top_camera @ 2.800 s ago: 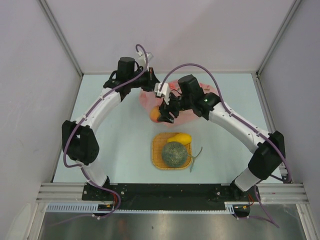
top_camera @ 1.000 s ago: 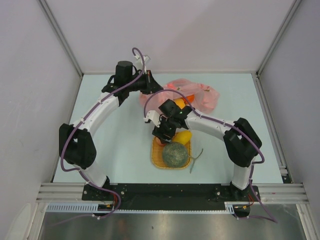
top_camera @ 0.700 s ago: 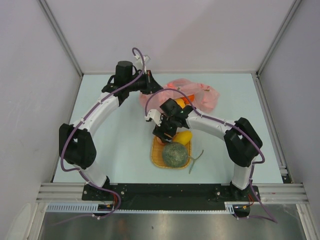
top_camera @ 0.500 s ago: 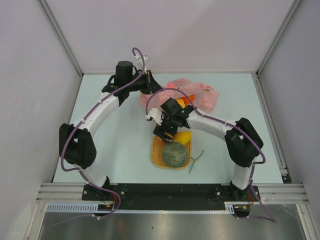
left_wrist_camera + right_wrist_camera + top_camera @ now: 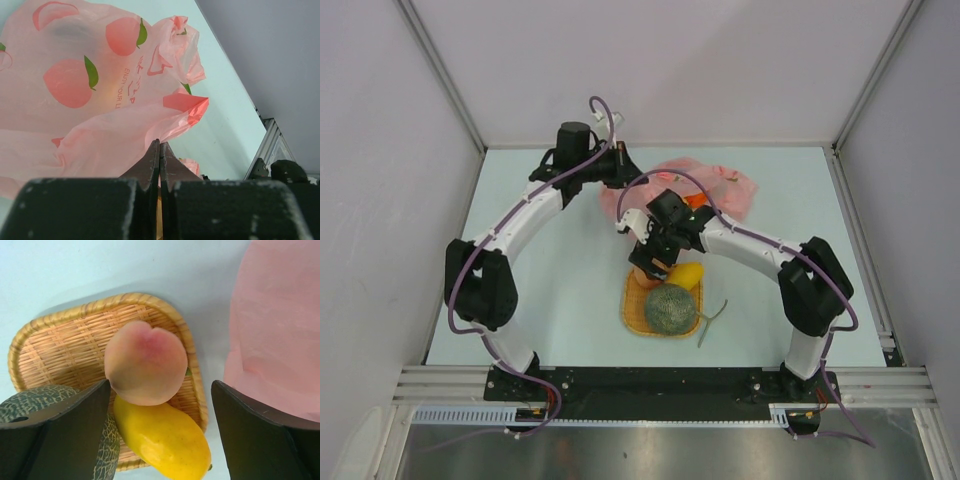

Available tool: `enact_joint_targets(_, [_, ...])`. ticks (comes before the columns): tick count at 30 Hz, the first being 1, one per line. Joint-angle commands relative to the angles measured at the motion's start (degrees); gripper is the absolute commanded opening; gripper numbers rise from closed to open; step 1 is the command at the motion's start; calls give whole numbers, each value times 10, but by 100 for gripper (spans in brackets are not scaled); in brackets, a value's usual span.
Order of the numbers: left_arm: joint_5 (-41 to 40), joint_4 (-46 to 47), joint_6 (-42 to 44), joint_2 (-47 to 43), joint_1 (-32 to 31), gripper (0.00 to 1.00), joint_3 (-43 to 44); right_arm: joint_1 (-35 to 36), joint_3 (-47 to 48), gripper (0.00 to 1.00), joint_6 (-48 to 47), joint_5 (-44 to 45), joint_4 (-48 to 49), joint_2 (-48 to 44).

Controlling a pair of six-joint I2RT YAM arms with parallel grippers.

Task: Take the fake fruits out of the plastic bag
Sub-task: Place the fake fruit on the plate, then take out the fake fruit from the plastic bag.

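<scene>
Your left gripper (image 5: 159, 146) is pinched shut on the bag (image 5: 90, 75) to anchor it. Your right gripper (image 5: 160, 385) is wide open over the peach (image 5: 145, 369), which sits on the mat (image 5: 60, 347) by the mango (image 5: 162, 437).

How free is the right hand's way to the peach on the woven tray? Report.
Probably free. The right hand hangs open over the peach, a finger on each side and nothing between. The mango and melon crowd one side of it on the tray.

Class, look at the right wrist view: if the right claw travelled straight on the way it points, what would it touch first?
Most likely the peach, centred ahead between the fingers of the open right claw, resting against the mango on the woven mat. Depth is hard to judge.
</scene>
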Motion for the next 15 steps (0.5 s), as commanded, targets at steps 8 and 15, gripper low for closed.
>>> enact_joint_targets(8, [6,-21,30,7,4,0,51,-147,214,77,11,-195,-165,-17])
enact_joint_targets(15, [11,-26,58,-2,4,0,61,-224,203,58,54,-101,-104,7])
